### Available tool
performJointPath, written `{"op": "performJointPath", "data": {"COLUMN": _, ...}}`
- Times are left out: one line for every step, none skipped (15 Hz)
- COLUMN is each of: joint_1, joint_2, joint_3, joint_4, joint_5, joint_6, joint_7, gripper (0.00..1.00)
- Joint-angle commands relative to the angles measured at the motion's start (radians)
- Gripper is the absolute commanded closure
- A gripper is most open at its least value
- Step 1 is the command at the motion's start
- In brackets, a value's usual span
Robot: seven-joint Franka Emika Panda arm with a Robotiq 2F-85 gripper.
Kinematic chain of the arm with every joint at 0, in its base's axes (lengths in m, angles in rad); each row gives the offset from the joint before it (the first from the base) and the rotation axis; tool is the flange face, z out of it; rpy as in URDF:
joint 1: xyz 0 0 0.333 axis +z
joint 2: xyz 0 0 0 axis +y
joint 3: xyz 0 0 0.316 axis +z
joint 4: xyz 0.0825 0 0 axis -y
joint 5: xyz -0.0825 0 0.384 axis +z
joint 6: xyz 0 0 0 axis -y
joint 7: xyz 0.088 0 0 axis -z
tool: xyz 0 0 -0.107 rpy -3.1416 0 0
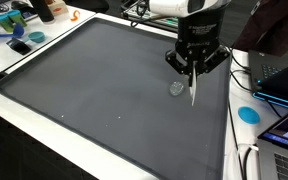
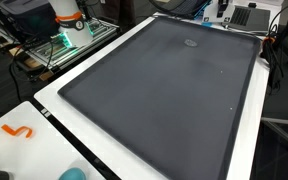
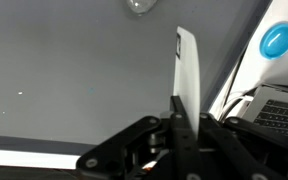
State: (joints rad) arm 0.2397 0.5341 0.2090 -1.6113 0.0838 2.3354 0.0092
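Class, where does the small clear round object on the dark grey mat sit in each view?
In an exterior view: the small clear round object lies right of centre on the dark grey mat, beside the white flat strip held in the gripper.
In an exterior view: near the top, right of centre.
Wrist view: top edge, centre.
Shared landmark: the mat.

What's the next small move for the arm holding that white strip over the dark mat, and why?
Probably a short nudge of the gripper toward the small clear round piece. The gripper is shut on the white strip, whose tip hangs beside the piece, apart from it, over the dark mat; the wrist view shows the piece beyond the tip.
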Motion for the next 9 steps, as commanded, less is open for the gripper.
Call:
{"op": "performJointPath", "data": {"joint_1": -0.075, "joint_2": -0.083, "joint_3": 0.056, "joint_4": -0.149, "joint_5": 0.12, "joint_6": 0.095, "joint_7": -0.121, "gripper": 0.99}}
{"op": "performJointPath", "data": {"joint_1": -0.09, "joint_2": -0.094, "joint_3": 0.067, "joint_4": -0.173, "joint_5": 0.149, "joint_6": 0.113, "joint_7": -0.151, "gripper": 0.99}}
{"op": "performJointPath", "data": {"joint_1": -0.107, "joint_2": -0.104, "joint_3": 0.08, "joint_4": -0.194, "joint_5": 0.182, "joint_6": 0.13, "joint_7": -0.187, "gripper": 0.99}}
{"op": "performJointPath", "data": {"joint_1": -0.122, "joint_2": -0.114, "joint_3": 0.089, "joint_4": -0.216, "joint_5": 0.21, "joint_6": 0.142, "joint_7": -0.217, "gripper": 0.99}}
{"op": "performJointPath", "data": {"joint_1": -0.137, "joint_2": -0.123, "joint_3": 0.101, "joint_4": -0.235, "joint_5": 0.241, "joint_6": 0.158, "joint_7": -0.251, "gripper": 0.99}}
{"op": "performJointPath", "data": {"joint_1": -0.15, "joint_2": -0.133, "joint_3": 0.107, "joint_4": -0.256, "joint_5": 0.268, "joint_6": 0.175, "joint_7": -0.279, "gripper": 0.99}}
{"op": "performJointPath", "data": {"joint_1": -0.166, "joint_2": -0.14, "joint_3": 0.121, "joint_4": -0.273, "joint_5": 0.302, "joint_6": 0.194, "joint_7": -0.317, "gripper": 0.99}}
{"op": "performJointPath", "data": {"joint_1": -0.179, "joint_2": -0.147, "joint_3": 0.129, "joint_4": -0.289, "joint_5": 0.33, "joint_6": 0.205, "joint_7": -0.344, "gripper": 0.99}}
{"op": "performJointPath", "data": {"joint_1": -0.192, "joint_2": -0.153, "joint_3": 0.138, "joint_4": -0.303, "joint_5": 0.359, "joint_6": 0.215, "joint_7": -0.373, "gripper": 0.99}}
